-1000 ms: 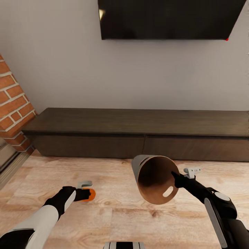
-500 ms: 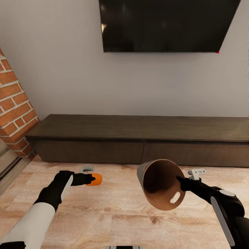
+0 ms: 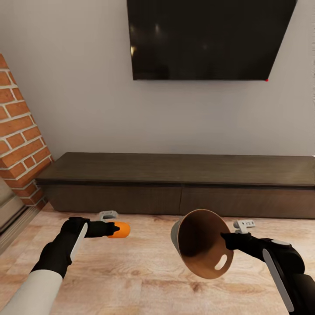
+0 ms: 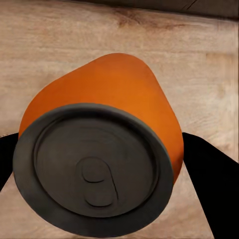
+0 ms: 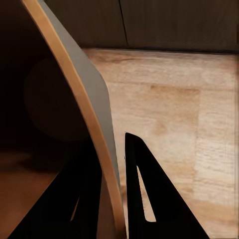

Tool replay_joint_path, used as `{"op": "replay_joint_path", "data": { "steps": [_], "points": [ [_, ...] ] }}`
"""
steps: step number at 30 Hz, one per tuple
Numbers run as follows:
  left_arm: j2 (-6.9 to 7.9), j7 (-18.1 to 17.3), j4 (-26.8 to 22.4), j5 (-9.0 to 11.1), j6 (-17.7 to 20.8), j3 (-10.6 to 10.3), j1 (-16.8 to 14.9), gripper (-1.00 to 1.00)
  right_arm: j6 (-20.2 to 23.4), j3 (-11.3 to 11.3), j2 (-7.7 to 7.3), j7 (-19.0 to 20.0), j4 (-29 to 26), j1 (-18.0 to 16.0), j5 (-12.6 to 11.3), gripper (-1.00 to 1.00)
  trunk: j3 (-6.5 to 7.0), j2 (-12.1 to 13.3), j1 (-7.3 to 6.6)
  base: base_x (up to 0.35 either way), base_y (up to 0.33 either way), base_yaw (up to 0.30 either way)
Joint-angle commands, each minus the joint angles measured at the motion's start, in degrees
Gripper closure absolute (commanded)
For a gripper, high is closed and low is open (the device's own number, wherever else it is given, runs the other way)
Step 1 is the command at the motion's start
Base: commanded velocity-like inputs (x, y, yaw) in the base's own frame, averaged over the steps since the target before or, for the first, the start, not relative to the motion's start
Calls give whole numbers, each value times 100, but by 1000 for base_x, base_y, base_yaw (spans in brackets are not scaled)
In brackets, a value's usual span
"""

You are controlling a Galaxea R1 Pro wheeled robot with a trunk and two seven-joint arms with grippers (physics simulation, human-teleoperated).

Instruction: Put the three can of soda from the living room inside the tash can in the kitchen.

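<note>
Left wrist view shows the orange can [image 4: 107, 149] gripped between the left gripper's [image 4: 107, 169] dark fingers [image 4: 211, 184], grey top facing the camera. Head view instead shows it lying sideways in mid-air at 9 o'clock from the trash can [image 3: 203, 249]. The right gripper [image 3: 225, 239] pinches the bin's rim; its tipped brown inside looks empty, though shadowed. Beyond stand a dark cabinet [image 3: 175, 183] and TV [image 3: 205, 39].
</note>
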Motion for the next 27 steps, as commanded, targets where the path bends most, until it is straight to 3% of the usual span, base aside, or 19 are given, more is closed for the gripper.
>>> {"op": "replay_joint_path", "data": {
  "steps": [1, 5, 8, 12, 15, 16, 21, 24, 27],
  "points": [
    [26, -342, -89, -27, 92, 0, 50, 100, 62, 6, 4, 18, -2, -2, -169, 100, 24, 1, -3, 0, 0, 0],
    [384, -1149, -596, -12, 250, -3, 132, 100, 207, 197, 11, -15, -1, -11, -113, 100, 112, 7, -13, 0, 0, 0],
    [482, -1655, -1080, -12, 380, 0, 363, 100, 594, 384, 37, -30, 0, -167, 88, 100, 179, 11, -21, 0, 0, 0],
    [521, -2152, -1971, 2, 618, 0, 638, 100, 790, 592, 66, -35, 5, -455, 422, 100, 267, 16, -31, 0, 0, 0],
    [524, -2408, -2294, 12, 701, 0, 730, 100, 790, 639, 72, -36, 18, -522, 545, 100, 334, 20, -39, 0, 0, 0],
    [524, -2667, -2389, 15, 720, -1, 751, 100, 790, 652, 73, -36, 30, -553, 575, 100, 356, 21, -41, 0, 0, 0],
    [514, -3420, -2527, 17, 727, 0, 771, 100, 790, 802, 73, -36, 85, -587, 608, 100, 467, 28, -54, 0, 0, 0],
    [502, -3632, -2638, 20, 733, -8, 773, 100, 790, 885, 81, -36, 108, -592, 612, 100, 533, 32, -62, 0, 0, 0],
    [467, -3825, -2705, 25, 739, -222, 774, 100, 790, 1111, 92, -36, 131, -648, 615, 100, 600, 36, -70, 0, 0, 0]
  ]
}}
